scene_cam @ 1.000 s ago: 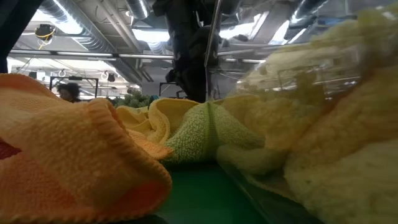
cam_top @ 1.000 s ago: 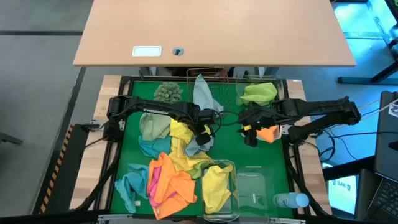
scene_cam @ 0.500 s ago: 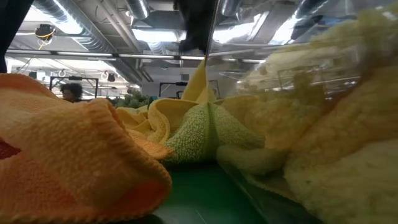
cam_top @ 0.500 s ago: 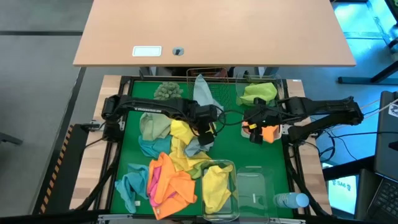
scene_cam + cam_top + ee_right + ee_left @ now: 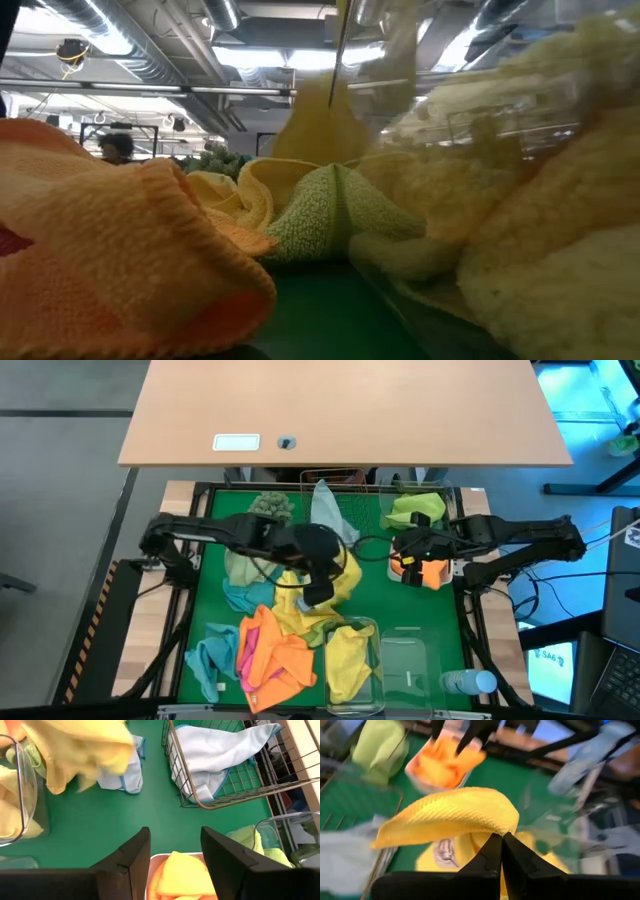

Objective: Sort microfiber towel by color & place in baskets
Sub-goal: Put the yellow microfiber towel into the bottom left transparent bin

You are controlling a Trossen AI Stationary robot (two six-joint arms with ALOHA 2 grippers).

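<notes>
Half the yellow towel (image 5: 451, 812) blurs above left tool (image 5: 502, 851).

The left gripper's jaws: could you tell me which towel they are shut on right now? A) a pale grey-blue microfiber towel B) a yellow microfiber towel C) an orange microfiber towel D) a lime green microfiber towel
B: in the left wrist view the left gripper has its jaws pinched together on a fold of the yellow microfiber towel, which hangs lifted above the green table mat.
</notes>
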